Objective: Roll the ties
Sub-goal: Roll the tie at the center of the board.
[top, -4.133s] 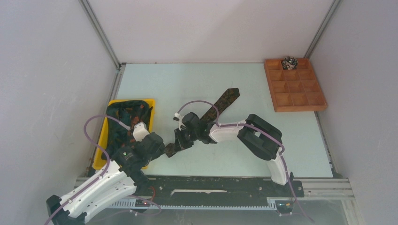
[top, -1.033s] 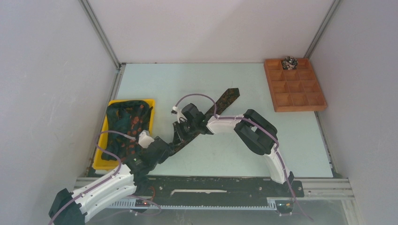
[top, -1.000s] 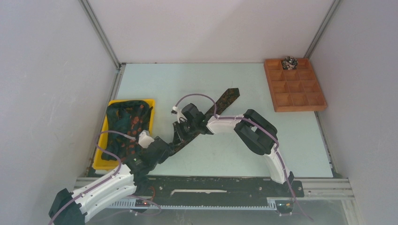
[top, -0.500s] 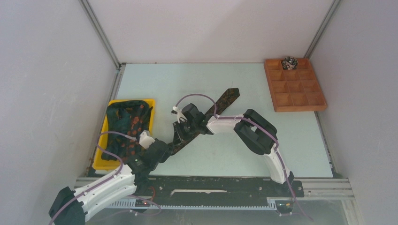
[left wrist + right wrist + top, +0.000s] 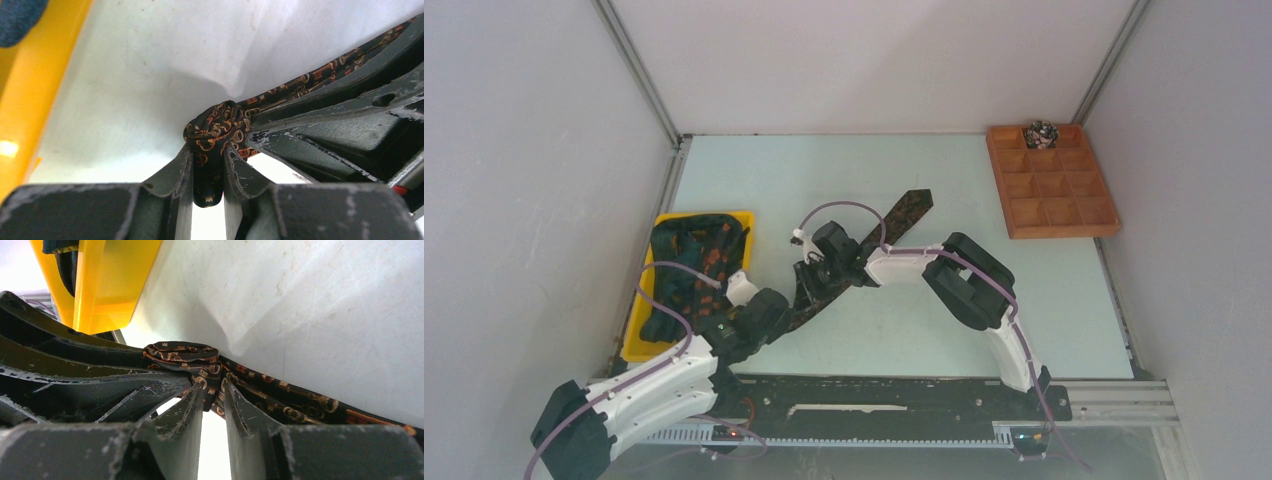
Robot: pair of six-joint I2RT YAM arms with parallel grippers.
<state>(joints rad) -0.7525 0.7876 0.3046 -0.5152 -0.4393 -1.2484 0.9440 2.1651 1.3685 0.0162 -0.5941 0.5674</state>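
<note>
Both arms are in tight over the near-left part of the pale green table (image 5: 1044, 290), meeting on one long dark necktie with an orange-brown speckled pattern (image 5: 894, 222). It lies flat and diagonal across the table, broad end pointing to the far right, narrow end right under the two wrists. The left gripper (image 5: 207, 165) has its jaws drawn narrow, and in its wrist view a small tight coil (image 5: 212, 127) of the fabric bulges just past the fingertips, with cloth pinched between them. That looks like the start of the roll, clamped so it cannot spring open. The right gripper (image 5: 214, 400) comes in from the opposite side, jaws also narrow, with patterned cloth squeezed between its fingers (image 5: 192, 402) just beside the coil. By my reading it holds the strip taut so the next turn winds on evenly. The unrolled length trails off along the table to the right. Left of the action sits the yellow plastic bin (image 5: 724, 214), a heap of loose ties (image 5: 686, 262) in it waiting their turn. At the far right corner stands the wooden compartment tray (image 5: 1064, 232), with one finished rolled tie (image 5: 1041, 132) in a back-row cell. So it is early in this roll: only the first turns are made, and most of the strip is yet to wind.
</note>
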